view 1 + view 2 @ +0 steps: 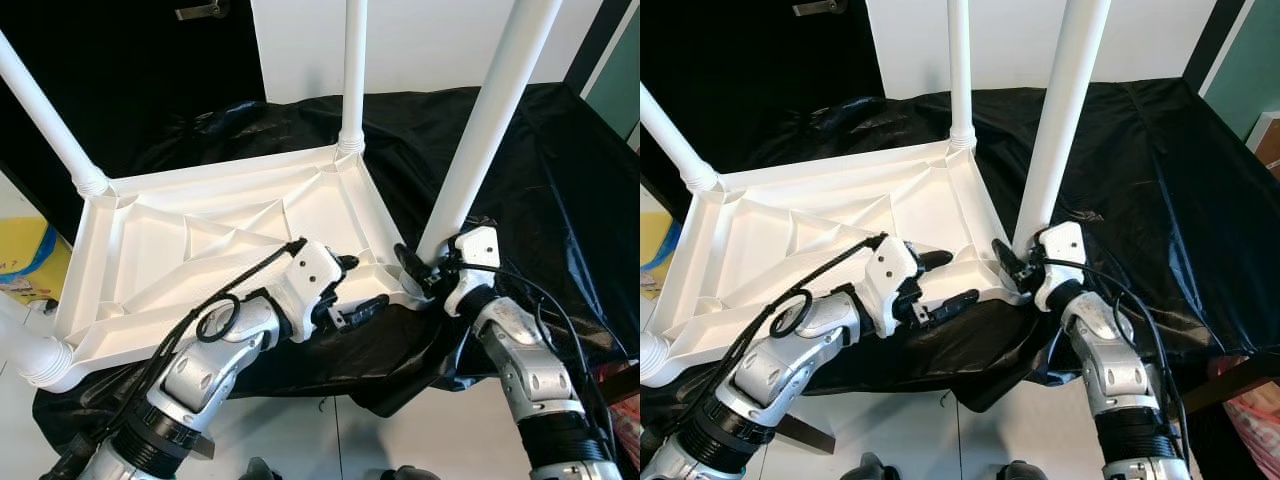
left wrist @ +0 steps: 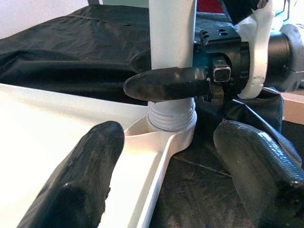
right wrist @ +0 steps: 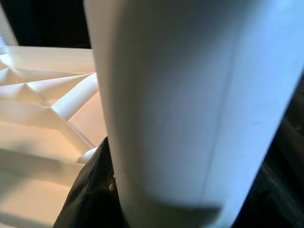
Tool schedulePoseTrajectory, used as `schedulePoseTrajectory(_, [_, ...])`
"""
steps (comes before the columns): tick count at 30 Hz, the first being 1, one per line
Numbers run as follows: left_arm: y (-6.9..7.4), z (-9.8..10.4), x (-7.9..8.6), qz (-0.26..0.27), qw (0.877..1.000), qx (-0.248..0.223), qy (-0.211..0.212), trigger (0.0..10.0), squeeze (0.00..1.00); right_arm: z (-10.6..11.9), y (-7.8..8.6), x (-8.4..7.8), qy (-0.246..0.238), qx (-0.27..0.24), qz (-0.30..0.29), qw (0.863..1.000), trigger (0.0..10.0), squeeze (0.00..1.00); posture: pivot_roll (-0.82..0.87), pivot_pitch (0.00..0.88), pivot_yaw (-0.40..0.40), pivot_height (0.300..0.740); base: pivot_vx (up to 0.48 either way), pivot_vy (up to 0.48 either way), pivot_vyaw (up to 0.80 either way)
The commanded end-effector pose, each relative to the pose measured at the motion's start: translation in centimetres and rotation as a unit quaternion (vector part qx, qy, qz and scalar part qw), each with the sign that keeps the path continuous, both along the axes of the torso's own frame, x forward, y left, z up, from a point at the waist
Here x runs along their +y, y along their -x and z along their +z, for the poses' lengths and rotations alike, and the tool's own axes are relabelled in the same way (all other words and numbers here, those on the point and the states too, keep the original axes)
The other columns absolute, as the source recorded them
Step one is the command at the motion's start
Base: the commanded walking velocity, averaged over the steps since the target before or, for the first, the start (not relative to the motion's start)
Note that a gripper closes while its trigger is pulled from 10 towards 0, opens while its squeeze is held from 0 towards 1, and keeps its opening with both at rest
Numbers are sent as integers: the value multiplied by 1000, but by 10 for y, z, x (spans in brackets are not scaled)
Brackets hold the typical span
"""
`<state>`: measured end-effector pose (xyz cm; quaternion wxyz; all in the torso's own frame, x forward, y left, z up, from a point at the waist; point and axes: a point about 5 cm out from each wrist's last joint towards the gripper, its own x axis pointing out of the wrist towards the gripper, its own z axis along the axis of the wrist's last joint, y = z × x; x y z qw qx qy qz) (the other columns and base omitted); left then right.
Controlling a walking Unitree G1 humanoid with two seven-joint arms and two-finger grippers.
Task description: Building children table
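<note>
Black plastic sheet point(image 1: 560, 170) covers the work surface, crumpled, hanging over the near edge. On it the white table top point(image 1: 220, 250) lies upside down, ribbed underside facing up, taking most of the sheet's left and middle part, its left end past the sheet's edge. Four white legs stand up from its corners: far-left leg point(image 1: 45, 120), far-right leg point(image 1: 352, 70), near-right leg point(image 1: 490, 120), and near-left leg point(image 1: 25, 350), of which just the socket end shows at the picture's left edge. Right gripper point(image 1: 425, 272) is at the base of the near-right leg, fingers clamped around the leg just above its threaded collar point(image 2: 171, 118); the right wrist view has the leg point(image 3: 190, 109) right up against the camera. Left gripper point(image 1: 350, 290) is at the table top's near long rim, just left of that same corner, fingers spread apart, one above the rim and one below on the sheet side, not grasping anything. Left wrist view shows its two fingers point(image 2: 80, 180) straddling the rim with the collar ahead. Yellow box point(image 1: 25, 255) on the floor at far left.
</note>
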<state>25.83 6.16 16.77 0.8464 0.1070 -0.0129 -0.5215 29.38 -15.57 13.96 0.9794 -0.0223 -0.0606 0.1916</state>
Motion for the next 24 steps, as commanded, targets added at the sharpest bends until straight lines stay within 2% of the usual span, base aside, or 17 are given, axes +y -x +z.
schedulePoseTrajectory(1, [7, -2, -4, -56, 998, 10, -10, 10000, 0, -3, 2, -6, -21, 11, -62, 998, 10000, 0, -54, 93, 44, 740, 0, 0, 0])
schedulePoseTrajectory(2, [7, -2, -4, -56, 998, 10, -10, 10000, 0, -3, 2, -6, -21, 11, -62, 998, 10000, 0, -54, 93, 44, 740, 0, 0, 0])
schedulePoseTrajectory(3, [8, -2, -5, -58, 998, 10, -10, 10000, 0, -3, 3, -4, -27, 8, -87, 996, 10000, 0, -55, 92, 40, 740, 0, 0, 0])
schedulePoseTrajectory(5, [8, -2, -5, -58, 998, 10, -10, 10000, 0, -3, 3, -4, -27, 8, -87, 996, 10000, 0, -55, 92, 40, 740, 0, 0, 0])
schedulePoseTrajectory(6, [8, -2, -6, -59, 998, 10, -9, 10000, 0, -5, 5, -3, -30, 11, -119, 992, 10000, 0, -54, 91, 35, 740, 0, 0, 0])
schedulePoseTrajectory(9, [8, -2, -6, -59, 998, 10, -9, 10000, 0, -5, 5, -3, -30, 11, -119, 992, 10000, 0, -54, 91, 35, 740, 0, 0, 0])
schedulePoseTrajectory(10, [8, -2, -6, -59, 998, 10, -9, 10000, 0, -8, 6, -1, -33, 14, -164, 986, 10000, 0, -50, 91, 29, 740, 0, 0, 0])
schedulePoseTrajectory(11, [8, -2, -6, -59, 998, 10, -9, 10000, 0, -8, 6, -1, -33, 14, -164, 986, 10000, 0, -50, 91, 29, 740, 0, 0, 0])
schedulePoseTrajectory(12, [8, -2, -7, -58, 998, 10, -8, 10000, 0, -12, 8, 1, -39, 20, -216, 975, 10000, 0, -42, 89, 23, 740, 0, 0, 0])
schedulePoseTrajectory(13, [8, -2, -7, -58, 998, 10, -8, 10000, 0, -12, 8, 1, -39, 20, -216, 975, 10000, 0, -42, 89, 23, 740, 0, 0, 0])
schedulePoseTrajectory(14, [8, -2, -7, -57, 998, 11, -7, 10000, 0, -14, 10, 7, -50, 27, -249, 967, 10000, 0, -40, 88, 23, 740, 0, 0, 0])
schedulePoseTrajectory(16, [9, -3, -7, -57, 998, 12, -7, 10000, 0, -14, 11, 19, -60, 29, -254, 965, 10000, 0, -41, 85, 21, 740, 0, 0, 0])
schedulePoseTrajectory(24, [10, -3, -8, -58, 998, 12, -6, 10000, 0, -15, 13, 19, -57, 32, -248, 966, 10000, 0, -35, 83, 17, 740, 0, 0, 0])
